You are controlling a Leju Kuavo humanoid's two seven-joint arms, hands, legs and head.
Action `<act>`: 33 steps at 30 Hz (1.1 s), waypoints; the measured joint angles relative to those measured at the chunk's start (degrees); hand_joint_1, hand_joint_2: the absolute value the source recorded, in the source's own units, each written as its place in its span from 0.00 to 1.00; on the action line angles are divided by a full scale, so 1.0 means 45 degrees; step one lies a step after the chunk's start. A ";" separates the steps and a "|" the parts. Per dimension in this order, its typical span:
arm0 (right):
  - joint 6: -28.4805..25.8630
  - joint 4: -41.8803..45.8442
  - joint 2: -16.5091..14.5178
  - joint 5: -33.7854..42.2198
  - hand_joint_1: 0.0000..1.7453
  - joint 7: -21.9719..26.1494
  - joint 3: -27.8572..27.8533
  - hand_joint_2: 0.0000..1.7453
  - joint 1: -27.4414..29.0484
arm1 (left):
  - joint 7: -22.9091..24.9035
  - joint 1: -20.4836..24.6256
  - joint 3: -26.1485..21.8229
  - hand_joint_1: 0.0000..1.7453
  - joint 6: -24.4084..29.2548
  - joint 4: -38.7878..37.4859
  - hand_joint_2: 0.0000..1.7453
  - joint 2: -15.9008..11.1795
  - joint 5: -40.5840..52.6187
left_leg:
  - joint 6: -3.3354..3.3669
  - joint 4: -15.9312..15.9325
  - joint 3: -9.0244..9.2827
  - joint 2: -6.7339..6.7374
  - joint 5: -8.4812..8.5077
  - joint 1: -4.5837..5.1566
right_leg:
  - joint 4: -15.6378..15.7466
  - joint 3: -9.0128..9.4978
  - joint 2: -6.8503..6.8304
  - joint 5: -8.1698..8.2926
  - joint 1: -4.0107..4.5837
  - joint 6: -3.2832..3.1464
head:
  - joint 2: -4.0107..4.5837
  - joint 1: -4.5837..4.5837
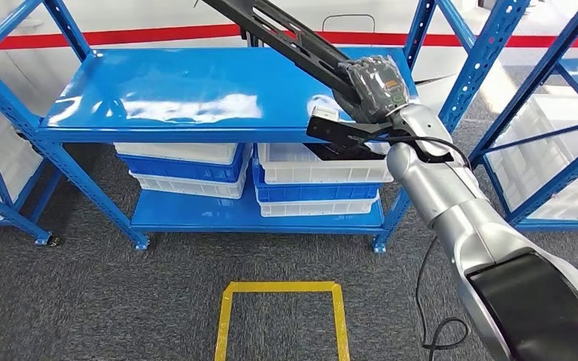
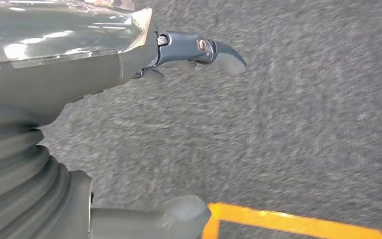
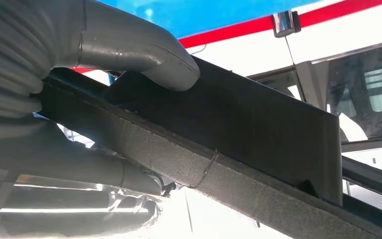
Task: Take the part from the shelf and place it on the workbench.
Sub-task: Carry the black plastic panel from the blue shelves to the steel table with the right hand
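The part, a long black bar-like piece, is gripped near its lower end by the right hand and slants up and away over the back right corner of the blue shelf, its far end running out past the top of the head view. It looks lifted off the shelf top rather than resting on it, though the contact point is hard to judge.

The main risk, as I read it, is leverage: the hand holds one end of a long piece, so the free end could swing and strike the shelf's right upright or the neighbouring rack as the arm turns toward the workbench. The same off-centre hold could let the part rotate in the fingers and slip (the right wrist view shows the thumb pressed on one face, fingers wrapped underneath).

The right arm reaches forward, wrist just over the shelf's front right edge. The left hand hangs above the grey carpet, fingers apart, holding nothing.
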State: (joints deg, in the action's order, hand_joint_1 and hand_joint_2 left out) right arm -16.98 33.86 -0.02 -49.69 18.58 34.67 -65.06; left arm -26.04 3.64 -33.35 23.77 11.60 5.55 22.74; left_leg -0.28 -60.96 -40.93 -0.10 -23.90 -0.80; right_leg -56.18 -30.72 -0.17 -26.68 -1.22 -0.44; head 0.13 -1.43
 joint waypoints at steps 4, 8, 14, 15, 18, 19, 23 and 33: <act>0.0057 0.0001 -0.0016 0.0000 0.97 0.0000 0.0004 1.00 0.0014 | -0.0038 0.0008 0.0000 0.00 0.0002 -0.0004 1.00 0.0016 -0.0001 | -0.0216 -0.2987 -0.0482 -0.0006 -0.1625 -0.0083 | -0.0023 -0.0643 -0.0021 0.0563 0.0063 -0.0088 | 0.0000 -0.0035; 0.0072 0.0021 -0.0009 0.0000 0.97 0.0000 0.0000 1.00 -0.0003 | -0.0056 0.0046 -0.0001 0.00 0.0006 0.0000 1.00 0.0004 -0.0002 | -0.0177 -0.0729 0.1689 -0.0018 -0.0837 -0.0152 | -0.0076 -0.1242 -0.0003 0.1073 0.0085 0.0113 | 0.0000 -0.0045; 0.0073 0.0052 0.0024 -0.0006 0.97 -0.0006 0.0002 1.00 -0.0087 | -0.0108 0.0092 -0.0009 0.00 0.0103 -0.0008 1.00 0.0032 -0.0016 | 0.0458 0.1010 0.2304 0.0041 -0.0644 -0.0010 | -0.0292 -0.1760 -0.0002 0.1264 0.0152 0.0566 | 0.0000 0.0006; 0.0074 0.0051 0.0045 -0.0010 0.97 -0.0013 0.0002 1.00 -0.0083 | -0.0113 0.0095 -0.0011 0.00 0.0111 -0.0011 1.00 0.0041 -0.0019 | 0.0574 0.1058 0.2129 0.0075 -0.0448 -0.0020 | -0.0772 -0.1986 0.0014 0.0786 0.0150 0.0524 | 0.0000 0.0040; 0.0076 0.0050 0.0058 -0.0019 0.97 -0.0036 0.0005 1.00 -0.0061 | -0.0136 0.0101 -0.0017 0.00 0.0110 -0.0008 1.00 0.0040 -0.0027 | 0.0696 0.1038 0.1510 0.0109 0.0079 0.0032 | -0.3260 -0.2596 0.0031 -0.0792 0.0107 0.0439 | 0.0000 0.0114; 0.0076 0.0049 0.0061 -0.0024 0.97 -0.0043 0.0005 1.00 -0.0044 | -0.0151 0.0101 -0.0018 0.00 0.0104 -0.0008 1.00 0.0044 -0.0036 | 0.0687 0.1031 0.1279 0.0116 0.0263 0.0041 | -0.3859 -0.2589 0.0032 -0.0886 0.0106 0.0528 | 0.0000 0.0116; 0.0078 0.0053 0.0009 -0.0062 0.97 -0.0090 0.0005 1.00 -0.0092 | -0.0200 0.0105 -0.0028 0.00 0.0085 -0.0008 1.00 0.0053 -0.0067 | 0.0528 0.0985 0.0438 0.0129 0.0966 0.0069 | -0.2087 -0.0486 0.0029 -0.0325 0.0130 0.0782 | 0.0000 0.0129; 0.0106 -0.0023 -0.0169 -0.0136 0.97 -0.0251 0.0084 1.00 -0.0179 | -0.0263 0.0029 -0.0148 0.00 0.0066 -0.0013 1.00 0.0023 -0.0056 | -0.0109 -0.1986 -0.0729 0.0065 -0.1139 -0.0052 | 0.0076 -0.0146 -0.0013 0.0249 0.0101 -0.0088 | 0.0000 -0.0063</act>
State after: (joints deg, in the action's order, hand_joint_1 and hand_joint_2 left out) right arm -16.50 33.76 -0.78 -50.30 17.45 35.04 -65.86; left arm -27.22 3.77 -34.02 24.06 11.54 5.66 22.49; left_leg -0.77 -69.89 -44.21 0.19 -29.02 -1.03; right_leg -55.84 -31.37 -0.23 -25.56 -0.76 -0.83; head 0.13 -1.71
